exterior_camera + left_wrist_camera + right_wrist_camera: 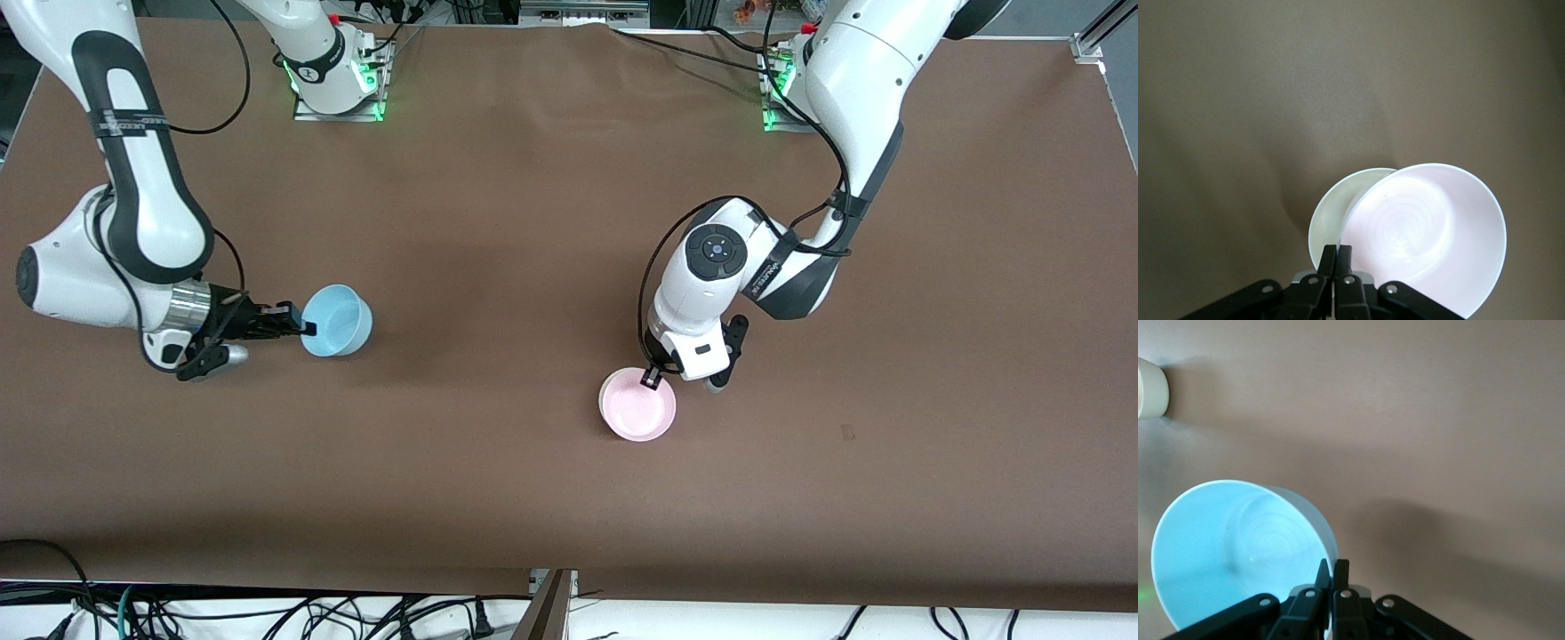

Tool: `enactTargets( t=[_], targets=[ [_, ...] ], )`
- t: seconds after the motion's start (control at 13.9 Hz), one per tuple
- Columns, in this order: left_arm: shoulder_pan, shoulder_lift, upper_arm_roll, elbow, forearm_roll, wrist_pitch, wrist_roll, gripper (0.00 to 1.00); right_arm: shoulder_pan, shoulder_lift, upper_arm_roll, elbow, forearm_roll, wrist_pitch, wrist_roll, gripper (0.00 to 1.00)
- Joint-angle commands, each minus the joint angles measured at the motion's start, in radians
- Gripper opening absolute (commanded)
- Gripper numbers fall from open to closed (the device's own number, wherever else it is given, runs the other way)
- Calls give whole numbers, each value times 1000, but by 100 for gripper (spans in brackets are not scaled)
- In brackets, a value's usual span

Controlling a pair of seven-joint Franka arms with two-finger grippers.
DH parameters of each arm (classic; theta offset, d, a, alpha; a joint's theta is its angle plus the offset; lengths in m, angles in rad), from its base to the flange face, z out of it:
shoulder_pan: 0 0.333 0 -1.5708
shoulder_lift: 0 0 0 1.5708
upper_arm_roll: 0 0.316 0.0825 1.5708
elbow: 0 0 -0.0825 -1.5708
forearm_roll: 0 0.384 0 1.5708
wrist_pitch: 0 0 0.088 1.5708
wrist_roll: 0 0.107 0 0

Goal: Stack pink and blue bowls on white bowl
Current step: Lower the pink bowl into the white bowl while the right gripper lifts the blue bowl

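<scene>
Pink bowl (637,407) rim is pinched in the left gripper (653,380), fingers clamped shut on it; the bowl hangs tilted over the white bowl (1335,212), overlapping most of it, white rim showing at one edge. Right gripper (305,327) is clamped on the blue bowl (338,320) rim, bowl tilted above the brown table (533,267) toward the right arm's end, well apart from the pink one.

Brown table (533,222) with black cables (267,613) along its near edge.
</scene>
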Motion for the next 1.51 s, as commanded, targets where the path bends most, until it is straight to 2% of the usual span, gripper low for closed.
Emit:
enactTargets(
  t=[0.0,0.65,1.43],
  targets=[
    [-15,24,10,32,24,2,-31,0,72,-3,-4,44,10,-17,135,0],
    [-11,49,11,26,24,38,-31,0,210,29,-4,90,22,60,364,0],
    [-10,37,4,11,19,24,-37,0,236,37,-4,92,27,83,392,0]
  ],
)
